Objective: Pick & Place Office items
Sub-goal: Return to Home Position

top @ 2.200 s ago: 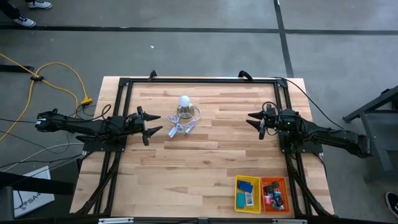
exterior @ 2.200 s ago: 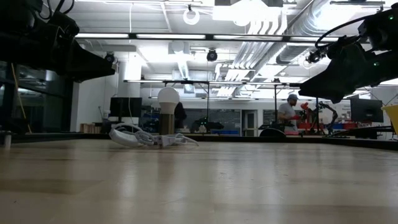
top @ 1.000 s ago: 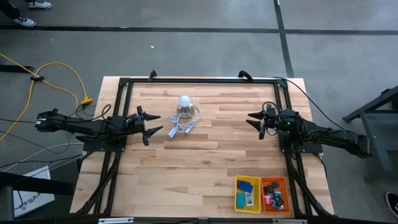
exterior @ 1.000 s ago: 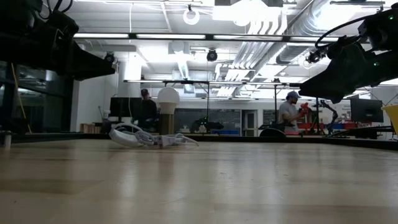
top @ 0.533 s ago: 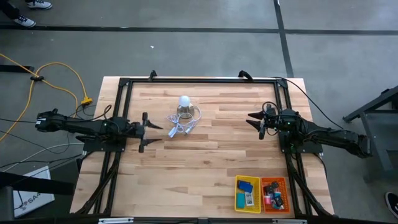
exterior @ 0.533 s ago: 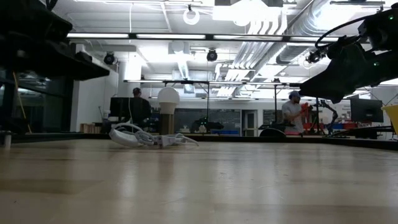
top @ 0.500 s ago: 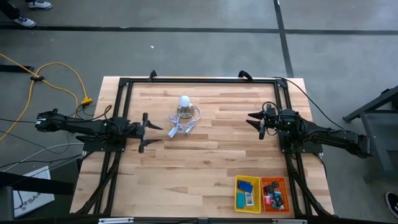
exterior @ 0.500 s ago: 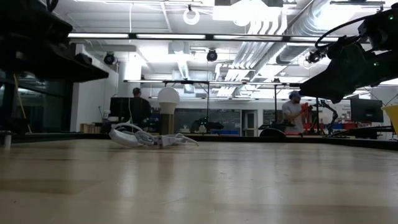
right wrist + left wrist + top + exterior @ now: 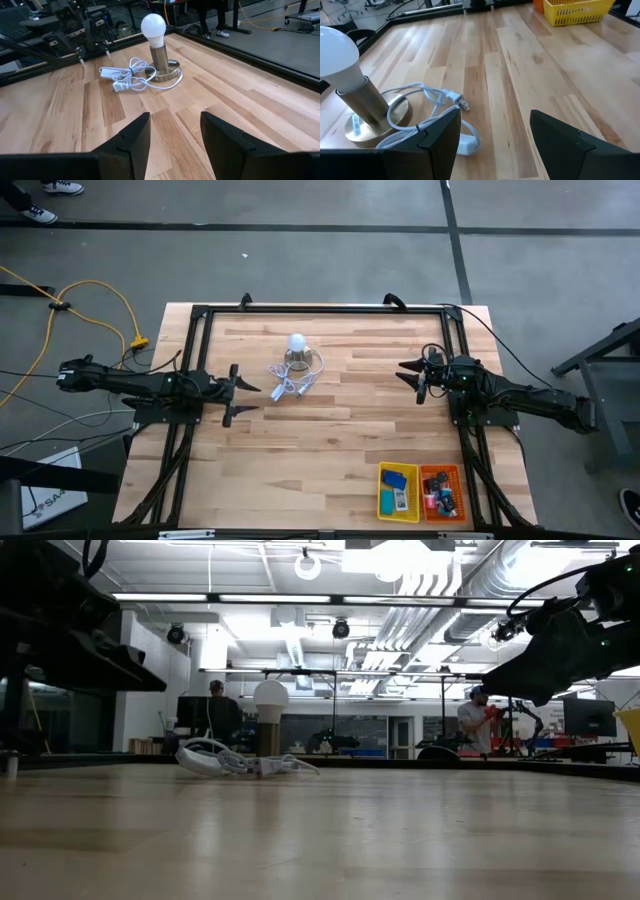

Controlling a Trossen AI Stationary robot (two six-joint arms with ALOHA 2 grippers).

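Both claws are empty and partly open: the left claw [image 9: 236,392] hangs above the counter [image 9: 330,430] at its 9 o'clock side, and the right claw [image 9: 404,371] hangs opposite at the 3 o'clock side, each pointing inward toward the middle. The office items [image 9: 440,495] lie in the two mesh baskets standing side by side at the counter's 5 o'clock corner. The blue block [image 9: 396,479] and a pale piece are in the yellow basket [image 9: 398,466], and a jumble of dark, pink and white bits is in the orange basket [image 9: 441,468] just at its 3 o'clock side. No loose office item shows on the bare wood. The only other thing on it is a brass-based lamp [image 9: 296,350] with a white bulb, at about 11 o'clock from centre, its white cord [image 9: 283,387] looped beside it and close to the left claw. Judging by this, the sorting looks finished and the step in hand is the retreat to rest. The next move calls for little: each arm drawing toward its own edge, the left one keeping its fingers clear of the cord.
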